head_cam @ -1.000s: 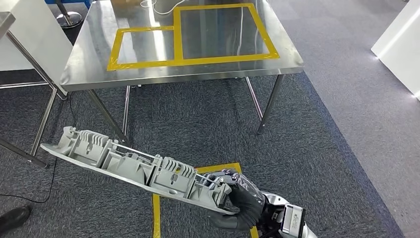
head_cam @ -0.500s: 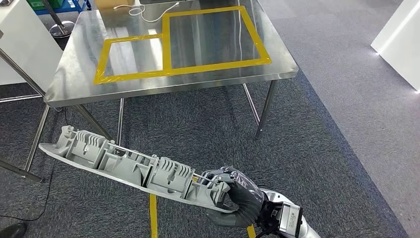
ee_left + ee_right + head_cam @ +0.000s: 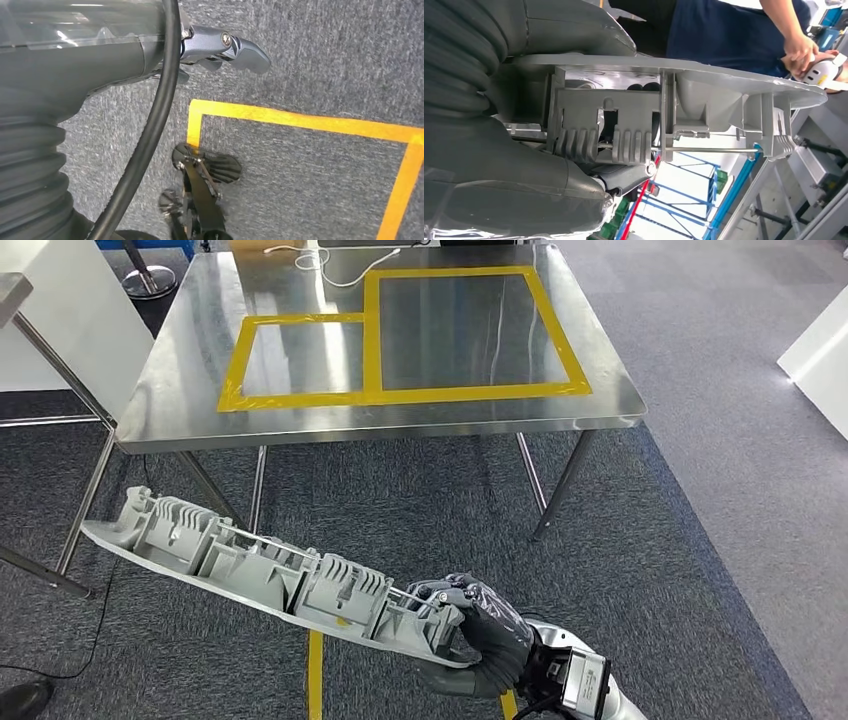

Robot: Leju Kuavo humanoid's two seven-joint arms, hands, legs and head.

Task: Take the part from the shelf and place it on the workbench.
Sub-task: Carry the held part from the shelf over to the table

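A long grey plastic part (image 3: 270, 575) with ribbed clips is held low over the carpet, slanting from upper left down to my right hand (image 3: 485, 640), which grips its near end. The steel workbench (image 3: 180, 390) stands ahead, marked with two yellow tape rectangles (image 3: 470, 330), and the part is short of its front edge. In the right wrist view the part (image 3: 704, 95) stretches away from my right hand (image 3: 499, 190), whose fingers wrap it. My left hand (image 3: 100, 45) hangs over the carpet with a finger (image 3: 240, 47) stretched out and nothing in it.
A white cabinet (image 3: 60, 310) and steel frame legs (image 3: 60, 370) stand at the left. A white cable (image 3: 330, 265) lies at the bench's far edge. Yellow floor tape (image 3: 315, 680) runs under the part. A white unit (image 3: 820, 350) is at right. A person (image 3: 724, 35) stands behind.
The whole picture has shifted, so the camera has moved: the workbench now sits further right and more square in view. My right hand keeps the same hold on the part.
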